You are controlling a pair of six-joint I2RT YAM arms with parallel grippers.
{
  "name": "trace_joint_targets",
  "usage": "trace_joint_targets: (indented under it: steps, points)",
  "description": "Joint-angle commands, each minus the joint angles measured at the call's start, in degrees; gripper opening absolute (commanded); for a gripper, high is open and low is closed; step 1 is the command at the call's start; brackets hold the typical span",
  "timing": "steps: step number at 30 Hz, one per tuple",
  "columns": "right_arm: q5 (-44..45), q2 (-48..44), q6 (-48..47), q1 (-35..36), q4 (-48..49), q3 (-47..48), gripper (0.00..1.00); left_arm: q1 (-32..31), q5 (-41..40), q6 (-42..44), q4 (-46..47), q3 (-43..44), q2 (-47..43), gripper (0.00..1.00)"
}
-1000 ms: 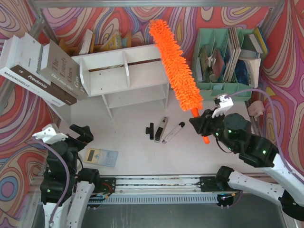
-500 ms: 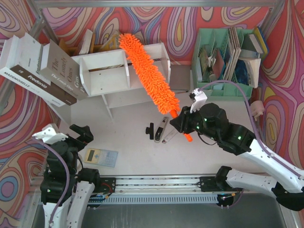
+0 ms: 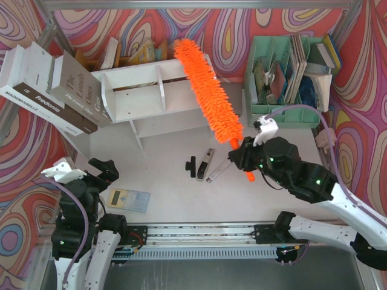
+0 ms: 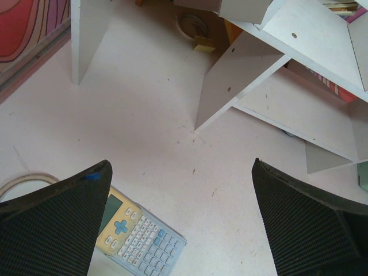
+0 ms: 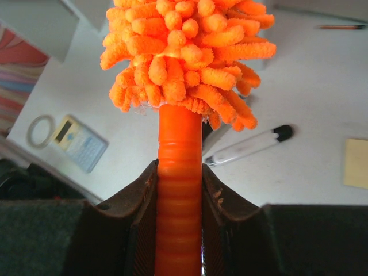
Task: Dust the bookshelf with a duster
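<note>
Duster (image 3: 208, 90) (handle end) within right pincer (image 5: 179, 178)

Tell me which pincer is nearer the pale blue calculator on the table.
Left. The left pincer hangs open beside the pale blue calculator; the right pincer, gripping the fluffy orange duster, is far to its right.

You've got swirly red/pink/teal patterned walls (image 3: 254, 27) on 3 sides, a pale scuffed tabletop (image 3: 169, 199) in the middle & a metal rail (image 3: 199, 231) along the near edge.

2 white-and-black arms (image 3: 320, 232), lilac cables (image 3: 330, 130), textured black fingers (image 4: 52, 221)
</note>
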Motion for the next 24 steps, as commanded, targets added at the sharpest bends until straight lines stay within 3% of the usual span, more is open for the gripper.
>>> trace_joint_targets:
  steps: [1,13,20,24]
  points:
    - [11.3,-2.3,0.2,0.0,-4.6,3.6,0.00,0.3,-0.1,0.2,1.2,-0.4,-0.4,0.99]
    - [-1.3,-1.6,-5.4,0.2,5.8,2.3,0.00,0.4,-0.6,0.2,1.0,-0.3,-0.8,0.99]
    - [0.4,1.1,-7.6,1.4,6.5,6.1,0.00,0.9,-0.5,0.2,1.1,-0.2,-0.4,0.98]
    - [7.4,5.5,-11.3,6.3,8.2,10.6,0.00,0.9,-0.3,0.2,1.0,-0.2,-0.2,0.99]
